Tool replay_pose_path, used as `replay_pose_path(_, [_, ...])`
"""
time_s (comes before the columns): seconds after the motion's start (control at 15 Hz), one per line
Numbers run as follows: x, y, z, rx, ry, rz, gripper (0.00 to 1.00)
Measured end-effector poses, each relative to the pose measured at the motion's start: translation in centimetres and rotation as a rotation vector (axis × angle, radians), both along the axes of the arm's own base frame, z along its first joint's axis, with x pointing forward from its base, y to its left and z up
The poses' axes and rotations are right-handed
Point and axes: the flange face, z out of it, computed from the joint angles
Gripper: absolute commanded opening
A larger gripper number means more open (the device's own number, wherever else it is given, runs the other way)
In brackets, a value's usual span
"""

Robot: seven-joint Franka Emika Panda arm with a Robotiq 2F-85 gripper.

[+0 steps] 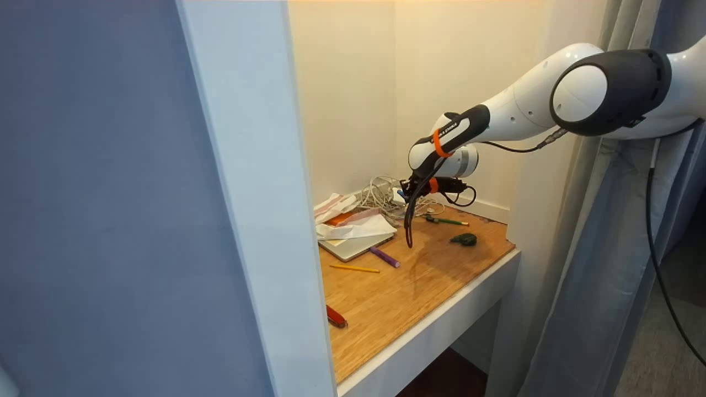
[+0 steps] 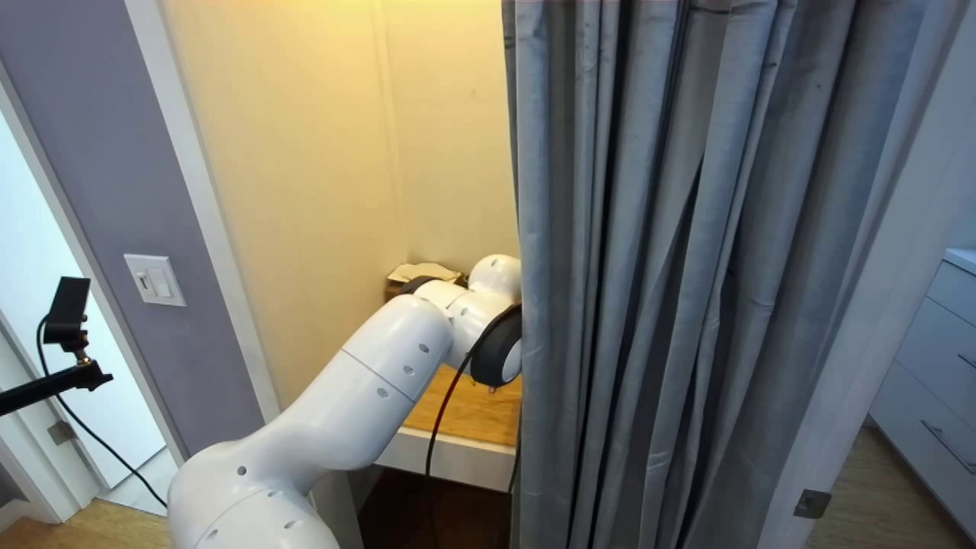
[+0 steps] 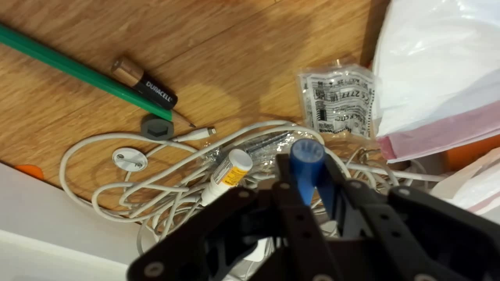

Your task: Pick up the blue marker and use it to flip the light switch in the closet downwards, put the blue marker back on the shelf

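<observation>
- The closet (image 1: 347, 99) is a narrow cream-walled alcove with a warm glow near the top; a wide white frame post (image 1: 248, 165) stands at its mouth in an exterior view.
- A grey curtain (image 2: 671, 229) hangs in heavy folds over part of the opening, hiding the far end of the arm in that exterior view.
- The white robot arm (image 1: 529, 105) reaches into the alcove and bends downward over the boards.
- The shelf (image 1: 386, 309), tan wood with a thick pale front edge, spans the alcove.
- On it a flat silver slab (image 1: 357, 248) lies partly under loose white sheets (image 1: 361, 226); paper or plastic, I can't tell.
- A tangle of pale cords (image 3: 175, 190) fills the back.
- The black claw (image 3: 308, 164) hangs over those cords, its two fingers drawn in on the blue marker (image 3: 307, 171), pinching it.
- A green pencil (image 3: 78, 72) and a yellow pencil (image 1: 354, 268) lie well apart on the wood.
- A red oblong thing (image 1: 336, 317) pokes out from behind the post.
- A purple marker (image 1: 384, 257) lies with one end at the slab's edge.
- The blue marker itself sits between the fingertips, one round, pale-centred end showing; its other end I can't see.
- A battery (image 3: 144, 84) lies just beside the green pencil.
</observation>
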Motion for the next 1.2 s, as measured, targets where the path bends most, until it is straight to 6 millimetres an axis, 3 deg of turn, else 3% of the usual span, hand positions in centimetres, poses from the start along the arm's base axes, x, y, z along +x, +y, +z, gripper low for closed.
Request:
replay_pose_path(0.53, [-5.5,1.1,0.2,-0.026,-0.038,0.017,0.06])
replay_pose_path(1.07, [-14.8,2.3,-1.3,-0.043,-0.014,0.025,0.06])
replay_pose_path(1.13, [-16.2,2.5,-1.4,-0.039,-0.017,0.023,0.21])
replay_pose_path(1.2, [-17.6,2.7,-1.3,-0.027,-0.027,0.015,0.21])
